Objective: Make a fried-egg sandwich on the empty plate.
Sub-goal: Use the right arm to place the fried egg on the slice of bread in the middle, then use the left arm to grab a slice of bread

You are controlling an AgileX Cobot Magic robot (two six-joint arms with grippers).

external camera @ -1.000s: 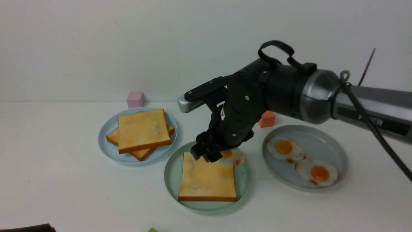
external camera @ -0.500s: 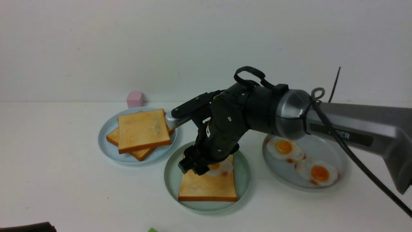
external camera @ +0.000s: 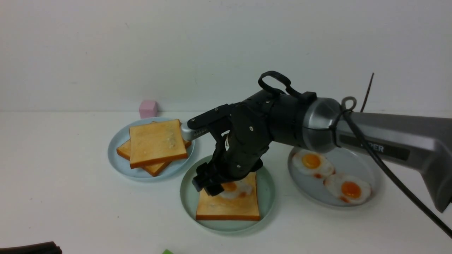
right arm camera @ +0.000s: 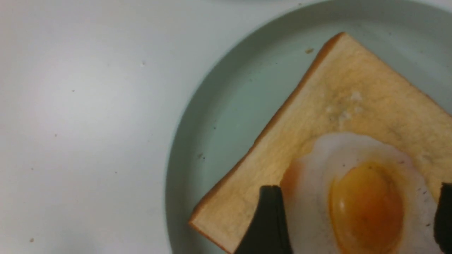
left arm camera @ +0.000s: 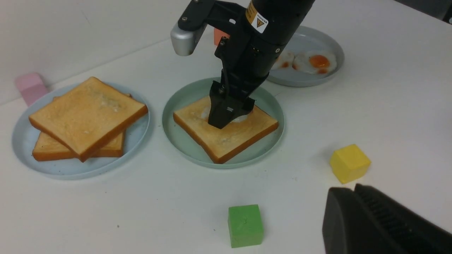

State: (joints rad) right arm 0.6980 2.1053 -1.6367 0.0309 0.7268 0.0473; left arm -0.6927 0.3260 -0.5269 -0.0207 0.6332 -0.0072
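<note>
White, orange-yolked egg (external camera: 237,189) lies flat on the toast (external camera: 226,208) on the mint plate (external camera: 187,197), lower middle of the front view; right claw (external camera: 209,186) straddles it, released. Left claw (left arm camera: 351,192) looks clenched, empty. Egg seems light, floppy, slick: pinch its thin rim.

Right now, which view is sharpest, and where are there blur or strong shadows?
Left wrist view: sharpest, though the left gripper up close is a dark blur. Front view: even light, slightly soft, faint shadow beside the mint-green plate. Right wrist view: soft focus on the fried egg; the right gripper is two black silhouettes.
</note>
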